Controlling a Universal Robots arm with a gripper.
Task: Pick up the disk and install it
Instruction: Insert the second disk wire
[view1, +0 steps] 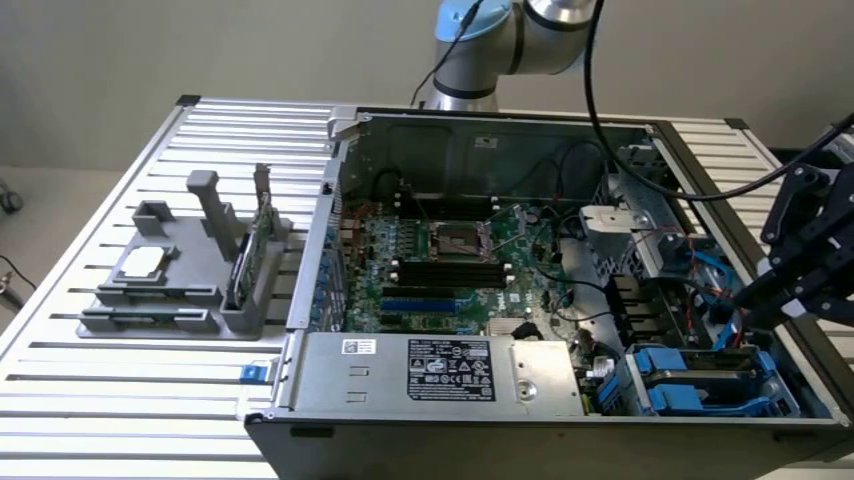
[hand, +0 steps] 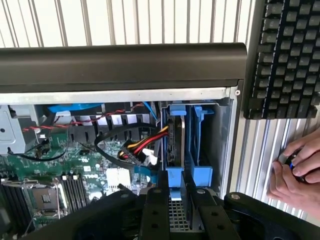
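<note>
The disk (hand: 176, 135) stands edge-on in the case's drive bay, a dark metal slab between blue plastic carrier rails. In the exterior view the disk (view1: 694, 368) lies in the blue bay at the case's near corner, on the exterior view's right. My black gripper (hand: 175, 190) hangs just over the carrier's near blue end, one finger (hand: 156, 210) on each side of its line. The gap between the fingers shows bare mesh, and nothing sits in it. In the exterior view the gripper (view1: 781, 295) hovers above and slightly right of the bay.
The open computer case (view1: 334, 200) lies on a slatted table. Red, yellow and black cables (hand: 137, 145) bunch beside the bay. A long grey box (view1: 441, 370) is at the case front. A grey tray (view1: 160, 300) holds a chip. A keyboard (hand: 290, 55) and a person's hand (hand: 297, 170) are close by.
</note>
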